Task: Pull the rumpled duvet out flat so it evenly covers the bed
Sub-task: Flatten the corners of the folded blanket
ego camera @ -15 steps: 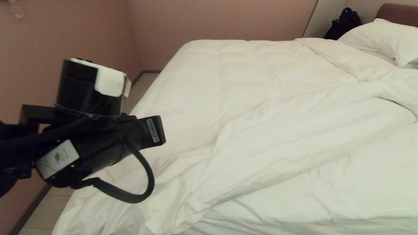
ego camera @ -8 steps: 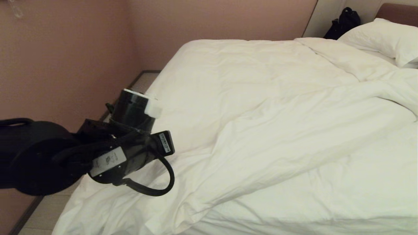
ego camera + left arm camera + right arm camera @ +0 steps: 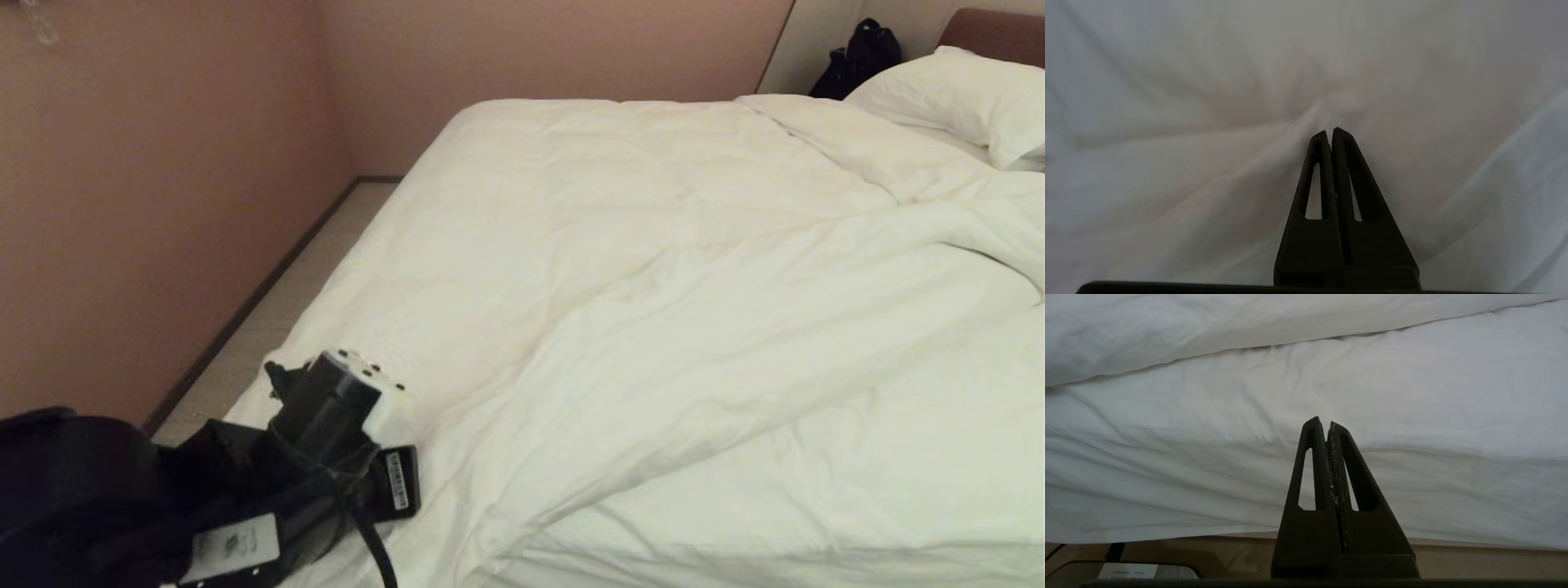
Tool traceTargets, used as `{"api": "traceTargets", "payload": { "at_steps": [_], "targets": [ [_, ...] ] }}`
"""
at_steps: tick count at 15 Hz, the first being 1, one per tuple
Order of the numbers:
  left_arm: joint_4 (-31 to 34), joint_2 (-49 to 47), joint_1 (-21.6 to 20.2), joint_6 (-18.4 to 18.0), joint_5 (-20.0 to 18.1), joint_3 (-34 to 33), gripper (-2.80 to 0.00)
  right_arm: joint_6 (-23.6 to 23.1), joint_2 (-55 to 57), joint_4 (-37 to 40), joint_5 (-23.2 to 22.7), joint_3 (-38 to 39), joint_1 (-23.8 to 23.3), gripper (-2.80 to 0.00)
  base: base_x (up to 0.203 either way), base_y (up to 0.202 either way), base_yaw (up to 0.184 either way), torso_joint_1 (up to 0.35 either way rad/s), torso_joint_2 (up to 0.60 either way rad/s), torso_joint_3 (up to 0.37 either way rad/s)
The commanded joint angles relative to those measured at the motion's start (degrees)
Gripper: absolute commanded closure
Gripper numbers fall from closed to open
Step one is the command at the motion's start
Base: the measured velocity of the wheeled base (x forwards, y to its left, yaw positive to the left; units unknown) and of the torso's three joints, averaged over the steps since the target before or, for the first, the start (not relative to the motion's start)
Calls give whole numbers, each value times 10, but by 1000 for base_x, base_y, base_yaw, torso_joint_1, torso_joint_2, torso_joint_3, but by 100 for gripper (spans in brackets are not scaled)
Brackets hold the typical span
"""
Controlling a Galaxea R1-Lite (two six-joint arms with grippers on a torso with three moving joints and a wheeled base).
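At the far left of the head view we see our left arm low over the near left corner of the bed, its black wrist lying against the white cloth. In the left wrist view the left gripper has its jaws pressed together on a small gathered ridge of the duvet, with creases fanning out from the tips. The duvet spreads across most of the mattress, flatter on the left half, while long folds run diagonally across the middle and a thick rumpled fold rises toward the right. Further right, a pillow lies at the headboard, with a black bag against the wall beside it. Our right gripper hangs parked beside the sheeted mattress side, jaws pressed together and empty.
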State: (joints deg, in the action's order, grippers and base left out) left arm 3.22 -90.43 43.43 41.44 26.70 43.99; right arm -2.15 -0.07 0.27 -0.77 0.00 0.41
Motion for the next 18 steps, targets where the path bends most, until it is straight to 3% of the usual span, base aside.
{"api": "traceTargets", "payload": {
  "at_steps": [1, 5, 7, 10, 13, 15, 18],
  "targets": [
    [1, 43, 34, 15, 2, -40, 0, -1, 1, 0, 0, 0, 0, 0, 0, 0, 0, 0, 0, 0],
    [25, 135, 106, 23, 0, -127, 0, -1, 1, 0, 0, 0, 0, 0, 0, 0, 0, 0, 0, 0],
    [47, 192, 108, 15, -20, -149, 0, -1, 1, 0, 0, 0, 0, 0, 0, 0, 0, 0, 0, 0],
    [119, 294, 108, -18, -82, -165, 0, -1, 1, 0, 0, 0, 0, 0, 0, 0, 0, 0, 0, 0],
    [174, 370, 107, -29, -95, -164, 0, -1, 1, 0, 0, 0, 0, 0, 0, 0, 0, 0, 0, 0],
    [192, 420, 105, -40, -74, -150, 0, -1, 1, 0, 0, 0, 0, 0, 0, 0, 0, 0, 0, 0],
    [211, 427, 91, -65, 24, -101, 0, -1, 1, 0, 0, 0, 0, 0, 0, 0, 0, 0, 0, 0]
  ]
}}
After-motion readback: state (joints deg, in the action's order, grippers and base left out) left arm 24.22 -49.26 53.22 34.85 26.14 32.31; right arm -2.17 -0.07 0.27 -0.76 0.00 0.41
